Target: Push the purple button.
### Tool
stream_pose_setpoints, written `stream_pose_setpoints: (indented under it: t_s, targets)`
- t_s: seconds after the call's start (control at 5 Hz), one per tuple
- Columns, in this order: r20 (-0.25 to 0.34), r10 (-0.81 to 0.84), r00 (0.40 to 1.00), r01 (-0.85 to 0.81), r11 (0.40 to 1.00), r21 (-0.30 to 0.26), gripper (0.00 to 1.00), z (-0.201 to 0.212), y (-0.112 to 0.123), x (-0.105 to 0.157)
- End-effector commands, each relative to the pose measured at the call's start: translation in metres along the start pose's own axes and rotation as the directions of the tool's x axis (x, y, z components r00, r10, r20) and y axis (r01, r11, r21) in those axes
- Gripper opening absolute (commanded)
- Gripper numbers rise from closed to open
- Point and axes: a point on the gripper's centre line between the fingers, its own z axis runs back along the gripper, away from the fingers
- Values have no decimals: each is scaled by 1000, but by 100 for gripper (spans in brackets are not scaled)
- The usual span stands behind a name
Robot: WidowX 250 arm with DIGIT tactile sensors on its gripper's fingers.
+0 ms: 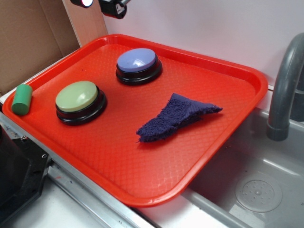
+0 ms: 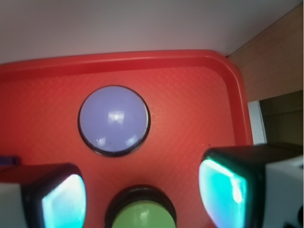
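The purple button [image 1: 137, 60] [image 2: 114, 118], a pale bluish-purple dome on a black ring, sits at the back of the red tray [image 1: 228, 64]. In the wrist view my gripper [image 2: 142, 194] hangs open well above the tray, its two fingers [image 2: 64, 202] spread wide and nothing between them. The purple button lies ahead of the fingertips, untouched. In the exterior view only a black bit of the gripper [image 1: 113, 7] shows at the top edge, above and to the left of the purple button.
A green-capped button [image 1: 77, 96] [image 2: 142, 216] sits left of the purple one, directly below the gripper's gap. A dark purple-blue cloth [image 1: 175, 116] lies mid-tray. A green cylinder [image 1: 22, 99] rests by the tray's left rim. A grey faucet [image 1: 285, 85] and sink [image 1: 256, 190] are at right.
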Motion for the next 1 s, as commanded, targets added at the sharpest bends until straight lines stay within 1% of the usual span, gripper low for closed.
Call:
stream_pose_setpoints:
  t_s: [0.0, 0.2, 0.4, 0.6, 0.8]
  targets:
    - [28, -4, 1000, 4, 1000, -27, 100, 21, 9, -6]
    - [-9, 33, 999, -32, 999, 10, 100, 24, 9, -15]
    - [-18, 48, 999, -49, 998, -27, 100, 28, 9, -24]
    - [-24, 54, 998, -55, 997, -49, 100, 30, 7, -31]
    - [-52, 38, 998, -43, 996, -83, 100, 29, 7, -36]
